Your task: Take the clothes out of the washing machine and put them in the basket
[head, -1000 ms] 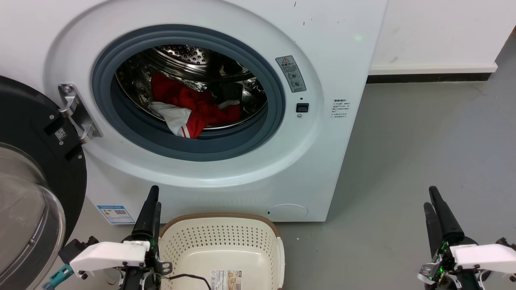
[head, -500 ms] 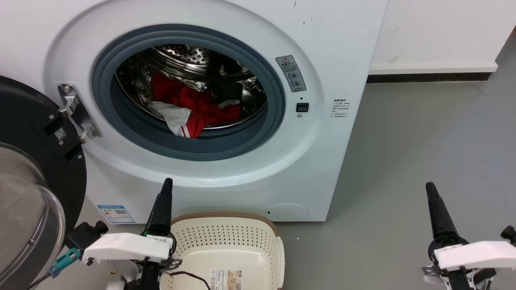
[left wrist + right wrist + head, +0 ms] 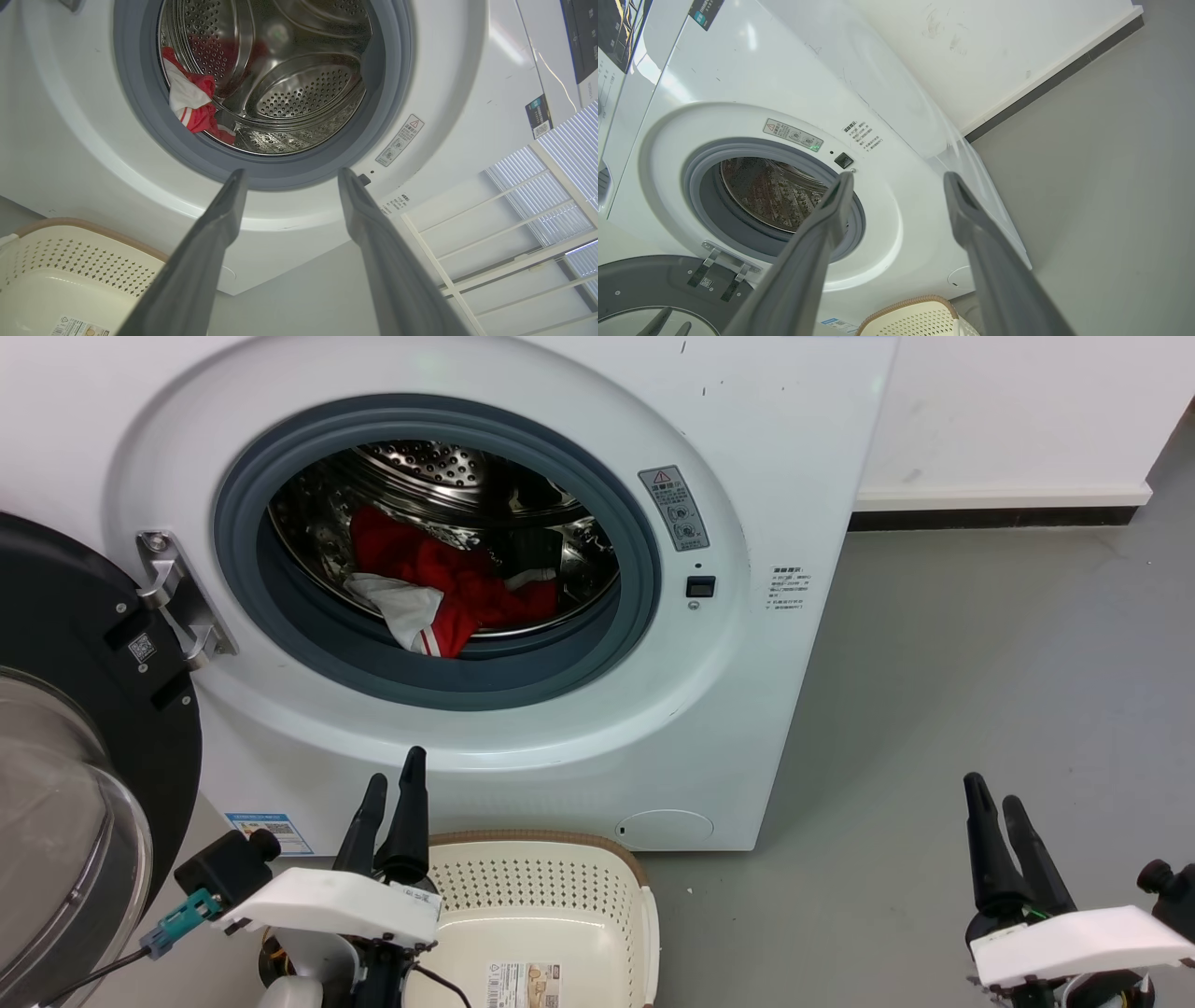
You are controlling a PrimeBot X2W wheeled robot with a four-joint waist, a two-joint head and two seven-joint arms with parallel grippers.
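The left gripper (image 3: 394, 773) hovered before the washing machine (image 3: 747, 709), below its porthole, its fingers spread and empty. Just beside it the basket (image 3: 560, 840) stood on the floor (image 3: 980, 663) at the machine's foot. The red-and-white clothes (image 3: 448, 588) lay inside the machine's steel drum (image 3: 439, 462), low at the front, near the grey rubber rim (image 3: 644, 579). The black-framed glass door (image 3: 56, 616) stood swung open at the machine's left. The right gripper (image 3: 990, 791), likewise spread and empty, hung off the machine's right side above the floor.
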